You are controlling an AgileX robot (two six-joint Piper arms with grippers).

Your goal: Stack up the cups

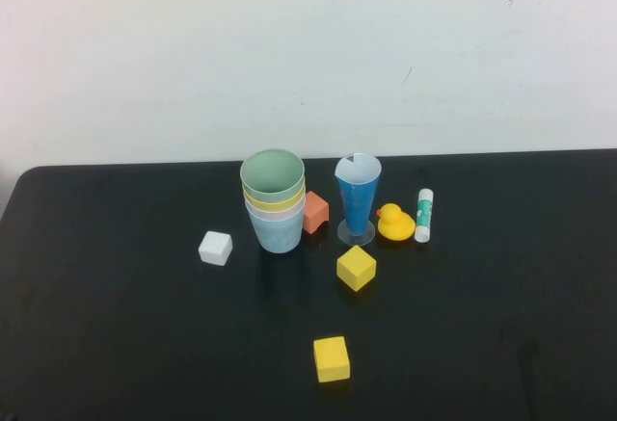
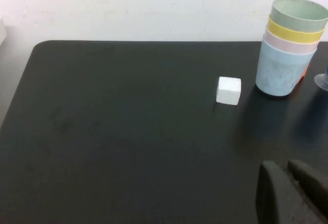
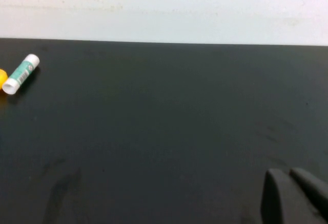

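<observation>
The cups stand nested in one upright stack (image 1: 274, 201) at the back middle of the black table: light blue at the bottom, then pink, yellow and green on top. The stack also shows in the left wrist view (image 2: 289, 47). My left gripper (image 2: 288, 175) is shut and empty, well above the table, well short of the stack. My right gripper (image 3: 291, 180) is shut and empty over bare table on the right side. Neither arm shows in the high view.
Beside the stack stand an orange block (image 1: 315, 213) and a blue cone glass (image 1: 358, 197). A yellow duck (image 1: 394, 223) and a glue stick (image 1: 423, 215) lie to its right. A white cube (image 1: 215, 248) and two yellow cubes (image 1: 356, 268) (image 1: 331, 358) sit nearer.
</observation>
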